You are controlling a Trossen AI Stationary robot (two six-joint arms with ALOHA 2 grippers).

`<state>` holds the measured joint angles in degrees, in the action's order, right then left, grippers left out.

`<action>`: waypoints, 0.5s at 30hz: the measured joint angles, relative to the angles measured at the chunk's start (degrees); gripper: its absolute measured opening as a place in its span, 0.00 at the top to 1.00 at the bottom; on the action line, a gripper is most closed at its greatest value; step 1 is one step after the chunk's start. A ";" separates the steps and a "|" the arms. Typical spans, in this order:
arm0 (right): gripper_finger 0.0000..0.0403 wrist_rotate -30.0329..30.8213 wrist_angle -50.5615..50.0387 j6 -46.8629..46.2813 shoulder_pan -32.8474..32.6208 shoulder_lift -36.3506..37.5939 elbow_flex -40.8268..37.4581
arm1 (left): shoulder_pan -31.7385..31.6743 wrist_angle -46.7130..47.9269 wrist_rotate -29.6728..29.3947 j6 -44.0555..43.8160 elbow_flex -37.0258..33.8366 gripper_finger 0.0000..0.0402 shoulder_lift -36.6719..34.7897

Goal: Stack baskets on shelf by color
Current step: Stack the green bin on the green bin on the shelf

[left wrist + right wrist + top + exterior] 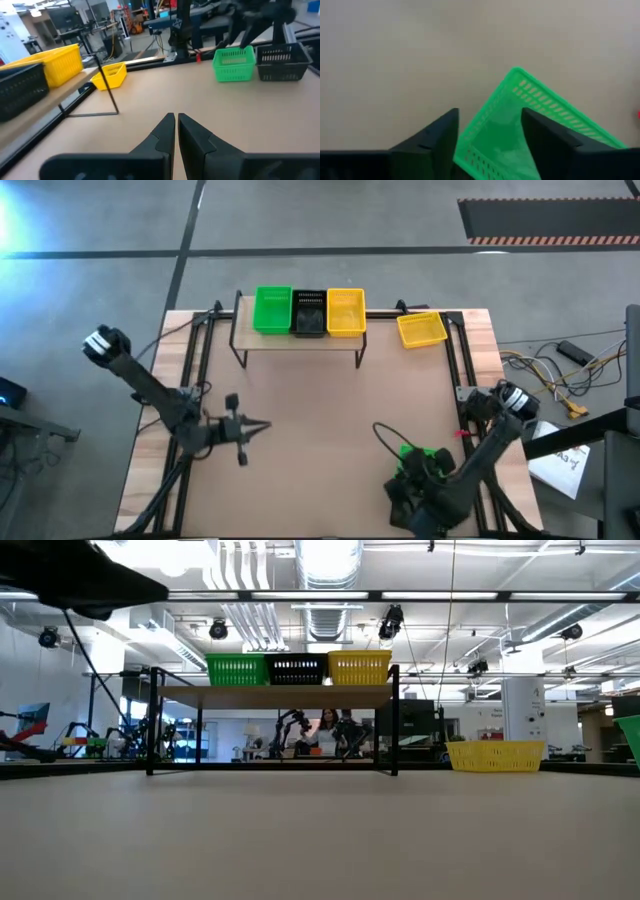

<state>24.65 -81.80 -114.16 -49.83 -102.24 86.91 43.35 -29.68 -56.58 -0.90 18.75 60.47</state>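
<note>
Three baskets are seen side by side on the shelf (300, 340) in the high view: a green basket (272, 310), a black basket (308, 313) and a yellow basket (345, 312), each touching its neighbour. A second yellow basket (421, 329) is set on the bench (310, 430) just beside the shelf's right end. All four appear empty from above.

The low view shows the shelf's thin black legs and the three baskets from the side; their insides are not shown there.

Only the left wrist view shows a second black basket (281, 62) standing next to a second green basket (233, 63) at the bench's near right part; in the high view that spot is largely covered by the right arm.

The right end effector (490, 135) is shown by its own wrist view with its fingers spread, straddling a rim of that green basket, which stands level; whether the rim is gripped cannot be told.

The left end effector (176, 122) is held over bare bench at the left, its fingers clenched together on nothing.
</note>
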 joint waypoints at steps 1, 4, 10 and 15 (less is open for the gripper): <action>0.45 -0.75 0.50 0.97 1.24 -0.02 -0.11 | 0.92 -2.75 -1.32 -0.18 0.11 0.99 2.68; 0.39 -4.13 3.27 4.06 4.85 -0.05 -0.85 | 1.91 -10.70 -3.76 0.14 1.30 0.99 10.93; 0.37 -11.69 8.13 7.35 8.69 -0.11 -3.93 | 1.91 -16.91 -3.96 1.42 5.44 0.99 23.87; 0.46 -15.60 13.70 7.79 9.25 -0.17 -7.56 | 2.04 -16.90 -3.82 1.21 8.38 0.99 30.48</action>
<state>9.05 -68.10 -106.37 -40.57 -102.41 79.36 45.39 -46.57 -60.40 0.32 27.13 90.95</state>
